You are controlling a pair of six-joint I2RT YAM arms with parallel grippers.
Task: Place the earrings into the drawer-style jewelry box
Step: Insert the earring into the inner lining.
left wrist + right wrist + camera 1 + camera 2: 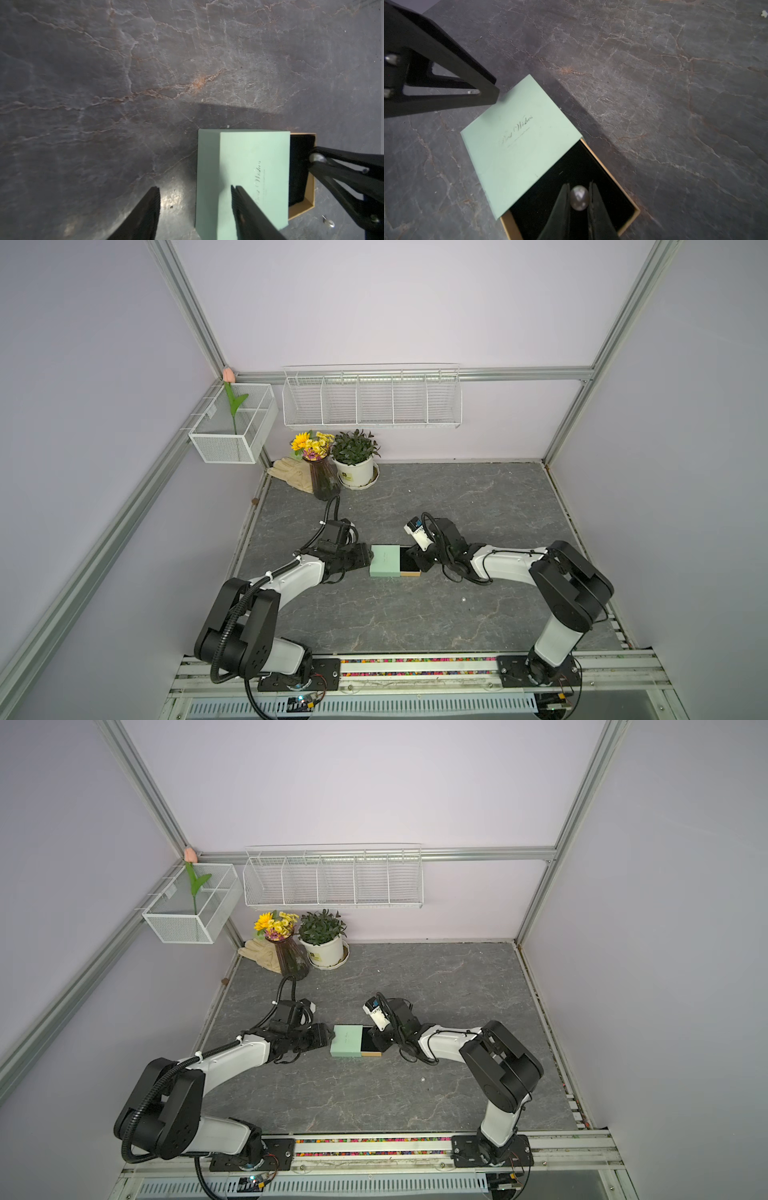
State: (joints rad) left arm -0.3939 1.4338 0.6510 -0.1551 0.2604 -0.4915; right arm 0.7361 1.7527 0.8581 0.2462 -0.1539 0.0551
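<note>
Jewelry box (385, 560) at centre of tabletop (478, 506), tray (616, 197) slid out to its right. Left pincer (194, 187) at box's left edge; right pincer (579, 184) above tray, earring (579, 197) between its tips. Second earring (462, 599) on tabletop, front-right of box.

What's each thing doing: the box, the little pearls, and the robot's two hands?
jewelry box: drawer slid partly out, black lining showing.
right hand: shut on held earring.
held earring: pinched over the open drawer.
other earring: lying loose on the table.
left hand: open, at the box's closed end.
</note>
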